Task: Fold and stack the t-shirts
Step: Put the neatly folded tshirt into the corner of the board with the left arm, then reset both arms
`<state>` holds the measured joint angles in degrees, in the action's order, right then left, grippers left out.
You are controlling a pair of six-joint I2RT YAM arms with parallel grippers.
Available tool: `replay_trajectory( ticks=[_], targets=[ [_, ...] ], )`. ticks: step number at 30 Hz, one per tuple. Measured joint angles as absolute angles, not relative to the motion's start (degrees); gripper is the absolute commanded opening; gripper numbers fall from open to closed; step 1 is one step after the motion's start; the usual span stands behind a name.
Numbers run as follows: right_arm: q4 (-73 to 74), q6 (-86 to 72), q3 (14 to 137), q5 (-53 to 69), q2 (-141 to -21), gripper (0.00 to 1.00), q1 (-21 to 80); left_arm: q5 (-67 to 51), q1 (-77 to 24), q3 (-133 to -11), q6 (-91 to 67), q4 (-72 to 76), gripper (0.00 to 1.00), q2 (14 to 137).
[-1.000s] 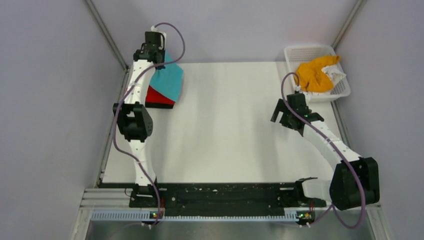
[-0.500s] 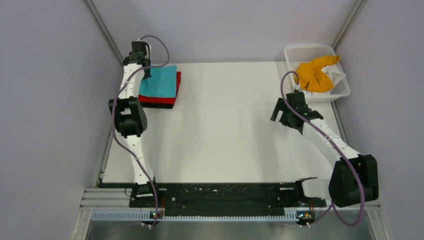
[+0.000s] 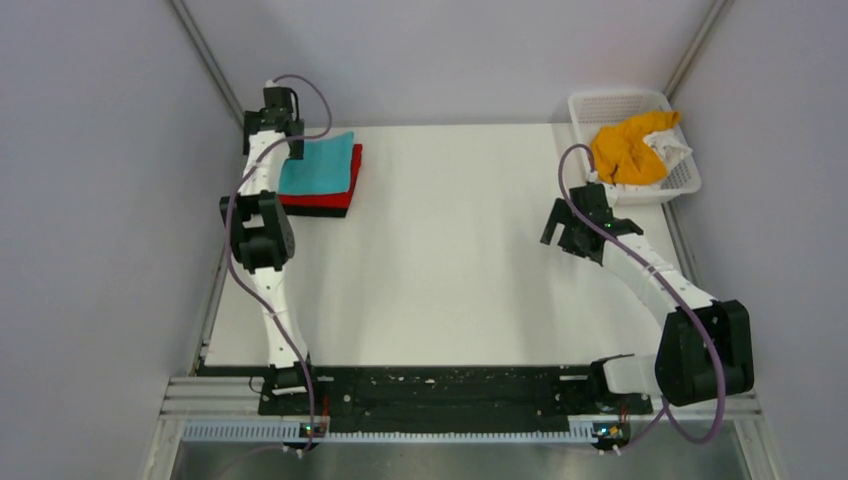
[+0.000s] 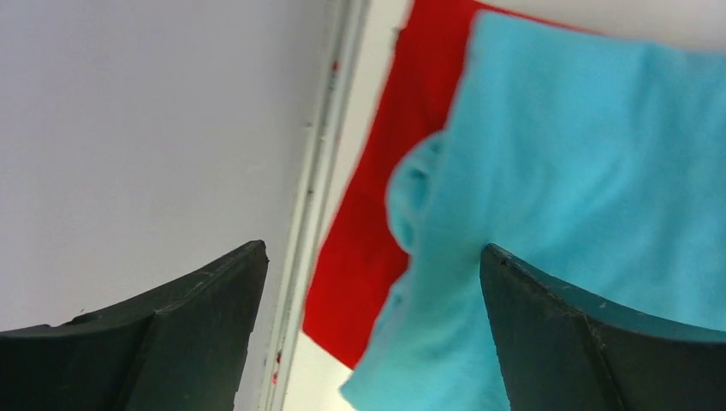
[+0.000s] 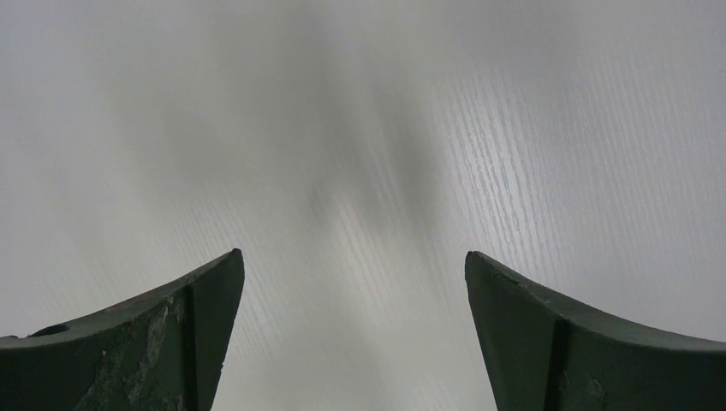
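Two sets of fingers, both spread and empty. Right fingers (image 5: 171,342) at 3 o'clock, over bare tabletop (image 3: 450,270). Left fingers (image 4: 171,342) at 10 o'clock, over left edge of folded stack: turquoise t-shirt (image 3: 322,165) on red t-shirt (image 3: 320,198). At 2 o'clock, white basket (image 3: 607,104) with crumpled orange t-shirt (image 3: 625,150) and white t-shirt (image 3: 675,152).

Top view bright, even, diffuse; shadows on table (image 3: 450,260) faint. Right wrist: smeared grey shadow ahead between jaws, glare sheen above right-hand jaw. Left wrist: turquoise shirt (image 4: 582,171) soft-focused, jaws underexposed.
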<state>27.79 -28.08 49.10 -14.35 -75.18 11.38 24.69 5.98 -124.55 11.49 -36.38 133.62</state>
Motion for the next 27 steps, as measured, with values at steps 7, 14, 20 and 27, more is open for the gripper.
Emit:
replay_trajectory(
  ticks=[7,14,20,27],
  targets=[
    [28.2,-28.5,50.0,-14.9,-74.1,0.99,11.4,27.7,6.7,-127.6,3.4,-36.5,0.99,130.1],
    [28.3,-28.7,48.9,-15.6,-64.7,0.99,11.4,10.7,6.3,-104.9,-9.7,-32.1,0.99,103.2],
    [28.4,-28.6,43.2,-15.7,-54.5,0.99,11.4,0.6,-1.6,-69.4,-19.4,-18.1,0.99,71.1],
    [28.1,-29.8,35.7,-14.6,-46.1,0.99,11.4,-1.7,-8.3,-40.0,-26.7,-18.9,0.99,55.4]
  ],
)
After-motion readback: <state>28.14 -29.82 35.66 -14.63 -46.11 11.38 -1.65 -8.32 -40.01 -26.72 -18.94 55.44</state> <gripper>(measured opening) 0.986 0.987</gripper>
